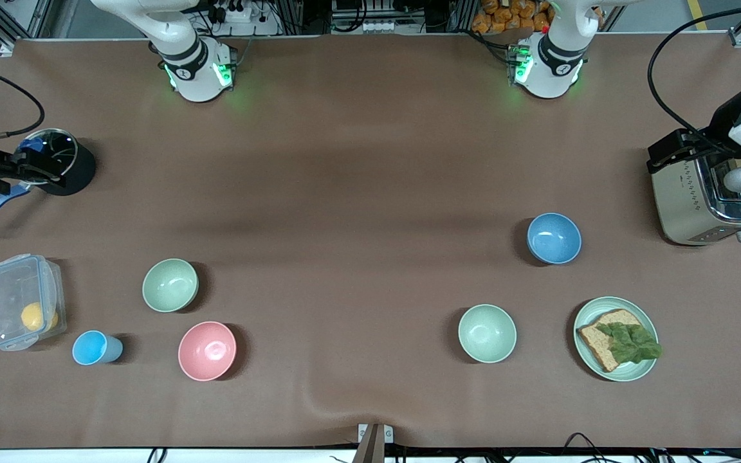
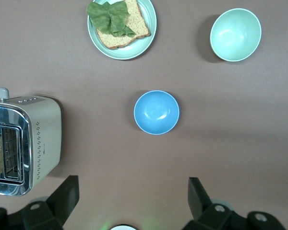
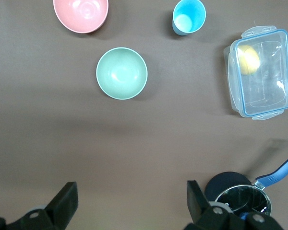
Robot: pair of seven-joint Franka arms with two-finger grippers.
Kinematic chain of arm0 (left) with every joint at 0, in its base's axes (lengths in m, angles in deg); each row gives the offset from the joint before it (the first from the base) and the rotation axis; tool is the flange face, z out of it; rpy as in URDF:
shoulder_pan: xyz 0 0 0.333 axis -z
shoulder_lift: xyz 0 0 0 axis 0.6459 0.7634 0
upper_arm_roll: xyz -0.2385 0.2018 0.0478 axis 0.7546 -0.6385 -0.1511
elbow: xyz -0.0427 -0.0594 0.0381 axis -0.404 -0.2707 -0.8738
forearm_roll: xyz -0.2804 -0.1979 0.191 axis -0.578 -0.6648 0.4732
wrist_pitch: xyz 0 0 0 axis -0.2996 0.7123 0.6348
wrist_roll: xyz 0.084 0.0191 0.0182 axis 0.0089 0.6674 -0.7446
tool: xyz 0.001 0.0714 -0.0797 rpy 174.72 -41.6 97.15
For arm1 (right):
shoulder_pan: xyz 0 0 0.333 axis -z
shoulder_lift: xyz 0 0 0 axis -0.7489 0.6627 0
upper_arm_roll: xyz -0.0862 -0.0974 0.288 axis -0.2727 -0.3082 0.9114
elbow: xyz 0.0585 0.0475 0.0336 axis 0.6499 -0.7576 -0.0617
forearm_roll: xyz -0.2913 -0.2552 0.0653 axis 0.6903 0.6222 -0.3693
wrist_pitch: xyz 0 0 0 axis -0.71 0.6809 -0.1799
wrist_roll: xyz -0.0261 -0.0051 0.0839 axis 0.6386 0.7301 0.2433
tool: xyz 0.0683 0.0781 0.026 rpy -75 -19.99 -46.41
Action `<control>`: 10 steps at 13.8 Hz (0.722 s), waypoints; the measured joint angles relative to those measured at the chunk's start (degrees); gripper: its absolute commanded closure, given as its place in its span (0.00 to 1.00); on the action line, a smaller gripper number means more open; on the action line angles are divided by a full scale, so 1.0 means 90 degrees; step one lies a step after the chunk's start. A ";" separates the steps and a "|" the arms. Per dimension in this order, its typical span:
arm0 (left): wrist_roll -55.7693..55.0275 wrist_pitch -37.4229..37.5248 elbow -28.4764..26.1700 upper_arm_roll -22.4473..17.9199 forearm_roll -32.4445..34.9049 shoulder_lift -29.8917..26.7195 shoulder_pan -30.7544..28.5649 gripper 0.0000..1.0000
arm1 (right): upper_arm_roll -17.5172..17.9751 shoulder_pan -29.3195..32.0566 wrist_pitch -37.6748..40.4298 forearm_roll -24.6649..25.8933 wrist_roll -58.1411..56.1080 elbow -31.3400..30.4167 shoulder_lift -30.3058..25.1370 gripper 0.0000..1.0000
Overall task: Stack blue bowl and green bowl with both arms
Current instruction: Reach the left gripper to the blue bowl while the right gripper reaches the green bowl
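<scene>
Round matte blue bowl [image 1: 554,238] upright on brown tabletop [image 1: 357,193], mid-height of front frame, toward left arm's end, near steel toaster [image 1: 698,199]. Round sage green bowl [image 1: 170,285] lower in frame, toward right arm's end, beside pink bowl [image 1: 207,350]. Bowls well apart, unstacked. Left tool [image 2: 133,201] spread wide, empty, over tabletop by toaster. Right tool [image 3: 129,201] spread wide, empty, by black pot [image 3: 235,189].

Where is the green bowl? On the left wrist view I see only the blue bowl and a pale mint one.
Observer: The green bowl sits upright toward the right arm's end of the table.
Operator: Anything crowding it?
Observer: A pink bowl stands beside it, nearer the front camera, not touching.
Operator: Right gripper ready?
Observer: The right gripper is open and empty, up above the table near the black pot.
</scene>
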 measured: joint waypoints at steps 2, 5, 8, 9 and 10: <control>0.0000 0.0011 0.0000 -0.0001 0.0000 -0.0001 -0.0004 0.00 | 0.0000 0.0000 0.0001 0.0000 0.0000 0.0001 0.0000 0.00; 0.0000 0.0027 -0.0054 -0.0043 0.0007 0.0044 -0.0043 0.00 | 0.0002 0.0000 0.0004 0.0000 0.0000 0.0001 0.0002 0.00; 0.0000 0.0014 -0.0227 -0.0063 0.0014 0.0351 -0.0065 0.00 | 0.0023 0.0001 0.0026 0.0000 0.0000 0.0001 0.0031 0.00; 0.0000 -0.0057 -0.0303 -0.0065 0.0027 0.0528 -0.0066 0.00 | 0.0057 0.0001 0.0044 0.0000 0.0000 0.0000 0.0069 0.00; 0.0000 -0.0308 -0.0465 -0.0067 0.0062 0.0691 -0.0073 0.00 | 0.0096 0.0000 0.0045 0.0000 0.0000 0.0001 0.0126 0.00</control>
